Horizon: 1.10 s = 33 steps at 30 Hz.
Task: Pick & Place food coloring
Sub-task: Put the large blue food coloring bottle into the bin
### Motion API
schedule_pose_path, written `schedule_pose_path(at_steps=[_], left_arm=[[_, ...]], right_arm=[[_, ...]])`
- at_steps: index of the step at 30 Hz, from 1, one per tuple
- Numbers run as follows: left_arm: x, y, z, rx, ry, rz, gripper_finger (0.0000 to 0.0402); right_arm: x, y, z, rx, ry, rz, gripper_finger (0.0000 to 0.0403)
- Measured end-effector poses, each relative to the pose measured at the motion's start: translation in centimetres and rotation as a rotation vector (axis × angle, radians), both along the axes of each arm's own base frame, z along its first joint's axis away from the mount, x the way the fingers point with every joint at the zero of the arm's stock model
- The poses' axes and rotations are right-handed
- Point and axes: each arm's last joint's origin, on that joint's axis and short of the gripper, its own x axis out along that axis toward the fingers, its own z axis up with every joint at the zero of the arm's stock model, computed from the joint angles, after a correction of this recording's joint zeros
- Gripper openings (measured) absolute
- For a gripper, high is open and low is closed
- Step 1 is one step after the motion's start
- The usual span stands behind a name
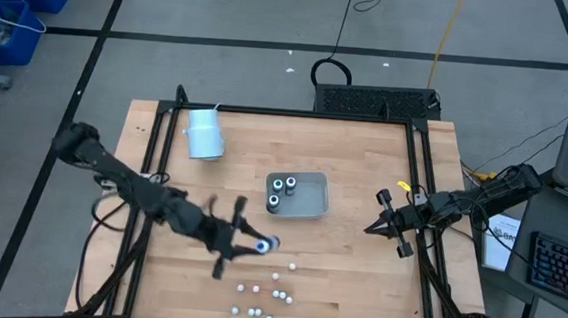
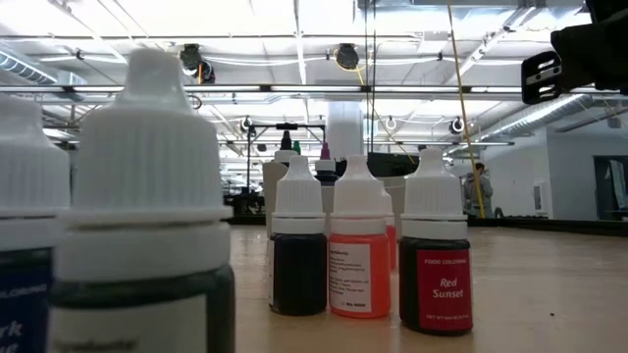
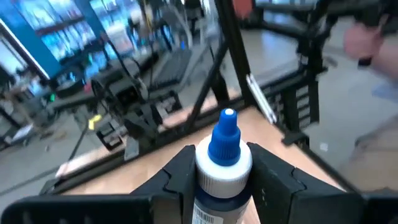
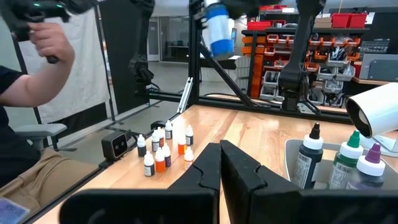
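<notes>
My left gripper (image 1: 254, 245) is over the table's middle, near the front, shut on a food coloring bottle (image 3: 224, 163) that has a blue nozzle, a white collar and a dark body. The right wrist view shows this bottle (image 4: 217, 29) high in the air. Three more nozzle-topped bottles (image 1: 280, 191) stand upright in the clear tray (image 1: 313, 207). Several tiny white-capped food coloring bottles (image 1: 259, 299) stand on the wood near the front edge; the low view shows them (image 2: 358, 247) close up. My right gripper (image 1: 372, 228) is shut and holds nothing, level at the table's right side. My left gripper pinches the bottle between its two fingers (image 3: 177, 177), at the white collar and the top of the body (image 3: 203, 176). The fingers come in nearly level from the table's left. The bottle stands about upright in the hold, nozzle up, lifted clear of the table.
A pale cup (image 1: 205, 133) lies on its side at the far left of the table. A black frame (image 1: 418, 178) rims the table. A person's hand (image 4: 46, 37) shows beyond the table in the right wrist view. Bare wood lies between the tray and the tiny bottles.
</notes>
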Motion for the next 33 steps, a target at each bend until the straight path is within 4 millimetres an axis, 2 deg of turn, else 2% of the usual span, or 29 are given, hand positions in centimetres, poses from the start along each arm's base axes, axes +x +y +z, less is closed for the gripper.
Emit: schedule_pose_path(at_steps=[8, 14, 24, 27, 33], left_arm=[[-6.2, 5.9, -5.9, -0.137, -0.073, 0.1, 0.012], [-9.0, 7.9, -9.3, -0.21, -0.107, 0.134, 0.012], [-9.6, 9.7, -11.6, -0.182, -0.069, 0.113, 0.012], [-9.8, 10.2, -11.5, -0.2, -0.131, 0.065, 0.012], [-9.5, 11.7, -11.7, -0.271, -0.11, 0.137, 0.012]], right_arm=[[0.0, 0.0, 0.0, -0.007, -0.003, 0.003, 0.0], [0.0, 0.0, 0.0, -0.026, -0.011, 0.003, 0.0], [0.0, 0.0, 0.1, -0.027, -0.017, 0.001, 0.0], [0.0, 0.0, 0.1, -0.023, -0.015, 0.001, 0.0], [0.1, 0.0, -0.1, -0.015, 0.007, 0.001, 0.0]])
